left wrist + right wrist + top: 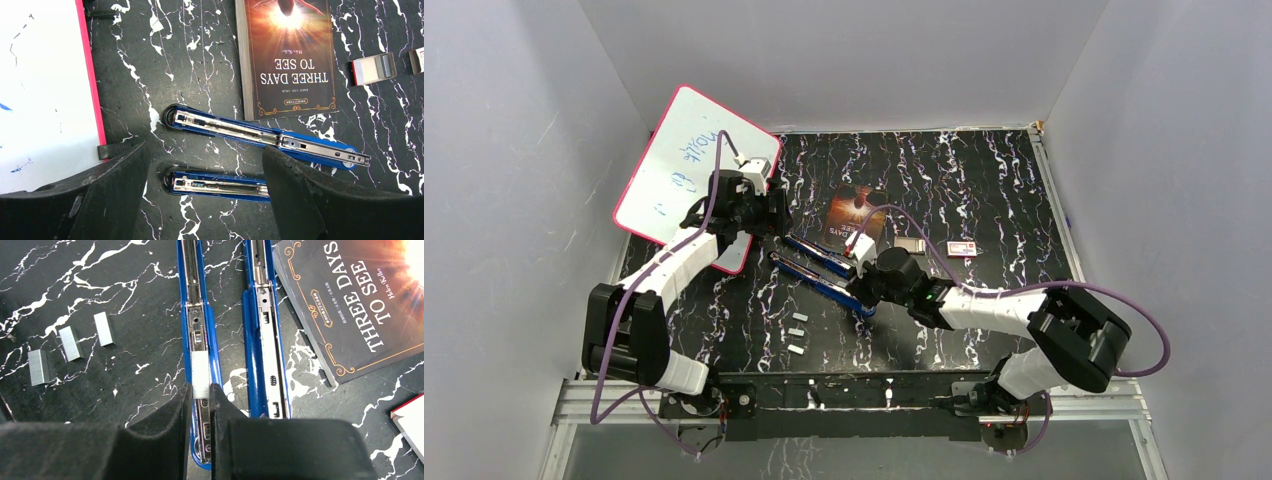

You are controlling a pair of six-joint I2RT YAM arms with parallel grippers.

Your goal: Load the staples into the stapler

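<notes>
Two blue staplers lie opened out flat side by side at the table's middle. My right gripper [200,387] is shut on a silvery strip of staples [200,374] and holds it over the metal channel of the left stapler [199,315]. Three more staple strips [70,343] lie loose on the table to the left; they also show in the top view [797,332]. My left gripper [205,150] is open above the far end of the nearer stapler [215,184], with its fingers [110,190] on either side.
A dark book [854,212] lies just beyond the staplers. A pink-rimmed whiteboard [689,170] leans at the back left, beside my left arm. A small grey tray [909,245] and a red-and-white box [962,248] lie right of the book.
</notes>
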